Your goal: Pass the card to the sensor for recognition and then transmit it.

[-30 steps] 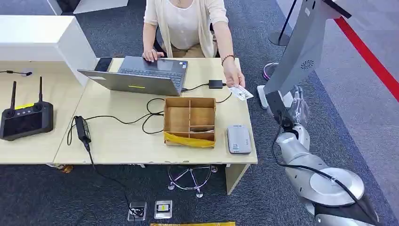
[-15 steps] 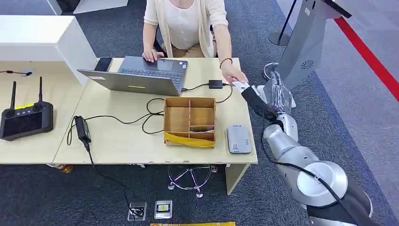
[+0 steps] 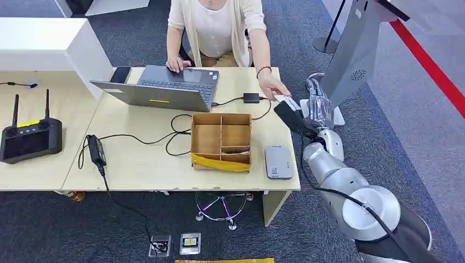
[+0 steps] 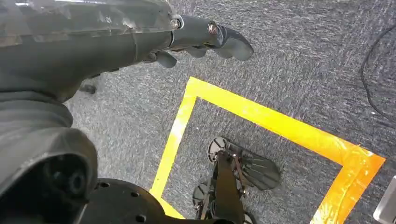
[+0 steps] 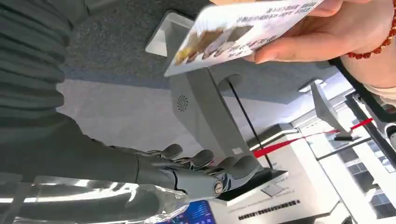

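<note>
Reaching my right hand (image 3: 289, 116) up off the far right corner of the light wooden desk (image 3: 137, 164) rn, bc that's where the seated person's hand (image 3: 272, 87) is holding out the white printed card (image 3: 283, 99). In the right wrist view the card (image 5: 243, 32) is pinched between the person's fingers (image 5: 299, 46) and offered flat, printed face toward my cam, prob so I can take it by the free edge. My right hand (image 5: 201, 175) there has fingers spread and nothing in them; card and fingers look apart, not touching, so afaict the handover hasn't happened yet.

Left hand (image 4: 205, 39) just hangs over the grey carpet, fingers loosely curled, holding nothing, not needed for this bit imo.

The flat grey card reader (image 3: 278, 161) sits on the desk near its front right corner, just beside the brown wooden divided box (image 3: 221, 140). I'm guessing that's the sensor, parked on my side so I can swipe w/o a long reach.

Count on the desk: 1 reader, 1 divided box, 1 open grey laptop (image 3: 164, 90) at the far edge by the person, 1 black power brick (image 3: 96, 149) toward the front left. 1 black remote controller w/ two antennas (image 3: 28, 138) lies on the next table left of the desk.
</note>
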You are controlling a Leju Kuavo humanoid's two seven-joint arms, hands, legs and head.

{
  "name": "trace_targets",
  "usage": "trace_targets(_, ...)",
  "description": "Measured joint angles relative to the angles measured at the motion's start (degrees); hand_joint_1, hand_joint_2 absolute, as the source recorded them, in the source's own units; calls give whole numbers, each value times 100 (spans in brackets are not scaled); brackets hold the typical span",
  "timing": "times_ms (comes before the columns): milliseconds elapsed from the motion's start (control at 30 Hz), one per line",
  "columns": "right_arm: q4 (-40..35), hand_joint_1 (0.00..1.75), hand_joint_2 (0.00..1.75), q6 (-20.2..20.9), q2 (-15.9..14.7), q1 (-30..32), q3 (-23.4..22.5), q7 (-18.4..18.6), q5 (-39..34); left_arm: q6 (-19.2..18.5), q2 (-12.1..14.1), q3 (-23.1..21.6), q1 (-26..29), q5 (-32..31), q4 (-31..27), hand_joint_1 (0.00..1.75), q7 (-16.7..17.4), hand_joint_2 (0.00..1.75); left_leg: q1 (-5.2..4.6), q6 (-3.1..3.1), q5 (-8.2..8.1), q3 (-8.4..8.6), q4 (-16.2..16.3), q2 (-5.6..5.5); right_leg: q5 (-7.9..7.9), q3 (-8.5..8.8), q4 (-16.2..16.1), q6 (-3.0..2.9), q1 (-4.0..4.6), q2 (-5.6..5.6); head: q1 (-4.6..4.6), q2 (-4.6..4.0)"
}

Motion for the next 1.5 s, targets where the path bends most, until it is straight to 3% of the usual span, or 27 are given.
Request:
trace_targets(100,0,0,175,-4,0,1,7,-2,0,-15,0,-31,-24,-28,0,0,37,0,0,0,0,0,0,0,0,-1,0,0,0,1,0,0)
trace_targets(133,0,131,175,-7,0,1,13,-2,0,-15,0,-50,-32,-37,0,0,46,0,0,0,0,0,0,0,0,-2,0,0,0,2,0,0)
trace_targets(167,0,175,175,-4,0,1,17,-4,-2,-15,0,-57,-38,-42,0,0,55,0,0,0,0,0,0,0,0,-2,0,0,0,2,0,0)
trace_targets(1500,0,175,175,328,0,263,63,-22,-13,28,0,-129,-44,101,-2,0,92,0,0,0,0,-6,0,0,0,-11,0,0,0,4,0,0)
